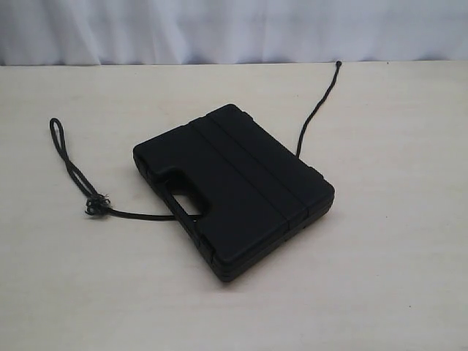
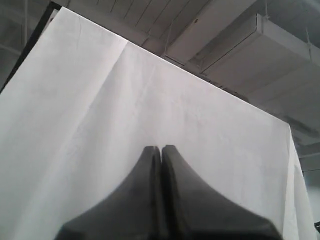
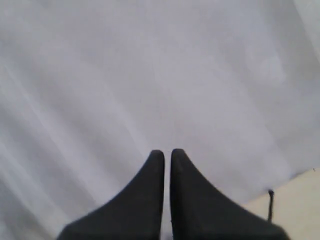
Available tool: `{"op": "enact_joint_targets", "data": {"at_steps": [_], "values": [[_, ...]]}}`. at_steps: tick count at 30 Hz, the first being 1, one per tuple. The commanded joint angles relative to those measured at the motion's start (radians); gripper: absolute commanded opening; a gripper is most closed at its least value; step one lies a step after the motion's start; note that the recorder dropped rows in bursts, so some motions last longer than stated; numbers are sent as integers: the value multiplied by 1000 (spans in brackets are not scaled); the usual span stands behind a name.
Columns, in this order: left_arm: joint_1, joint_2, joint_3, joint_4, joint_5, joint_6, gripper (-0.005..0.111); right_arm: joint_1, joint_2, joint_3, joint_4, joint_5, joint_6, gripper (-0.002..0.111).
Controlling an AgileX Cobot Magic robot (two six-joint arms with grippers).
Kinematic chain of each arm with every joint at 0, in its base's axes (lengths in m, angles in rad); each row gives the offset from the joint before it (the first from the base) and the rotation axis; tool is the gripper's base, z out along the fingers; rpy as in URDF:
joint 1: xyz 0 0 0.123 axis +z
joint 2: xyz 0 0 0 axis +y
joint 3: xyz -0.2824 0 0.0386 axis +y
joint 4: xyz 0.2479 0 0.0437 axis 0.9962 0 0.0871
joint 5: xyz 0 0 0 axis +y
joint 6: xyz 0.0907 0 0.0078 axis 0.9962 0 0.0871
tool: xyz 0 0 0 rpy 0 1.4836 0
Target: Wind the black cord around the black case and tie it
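The black case lies flat on the pale table, turned at an angle, its handle slot toward the left. The black cord runs under it: a loop and frayed knot lie to the left, and the other end with its small knob reaches the back right. That knobbed end of the cord shows in the right wrist view. Neither arm appears in the exterior view. My left gripper is shut and empty, facing a white curtain. My right gripper is shut and empty too.
A white curtain hangs along the table's back edge. The pale table extends around the case on all sides. Ceiling ducts show above the curtain in the left wrist view.
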Motion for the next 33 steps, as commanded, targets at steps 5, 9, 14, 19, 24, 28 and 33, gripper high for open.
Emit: {"op": "enact_joint_targets", "data": {"at_steps": [5,9,14,19,24,28,33], "values": [[0,479,-346,209,270,-181,0,397,424,-200,-159,319,-505,5],[0,728,-623,380,896,-289,0,552,529,-210,-168,324,-642,5],[-84,927,-765,355,1214,-146,0,543,623,-274,-171,424,-627,13],[-195,1104,-858,184,1432,102,3,543,668,-292,-176,457,-627,22],[-257,1253,-875,107,1466,129,25,543,682,-292,-273,473,-530,25],[-256,1363,-875,35,1443,14,41,543,682,-292,-404,480,-409,25],[-256,1486,-875,-71,1367,8,53,543,686,-292,-454,503,-358,25]]}}
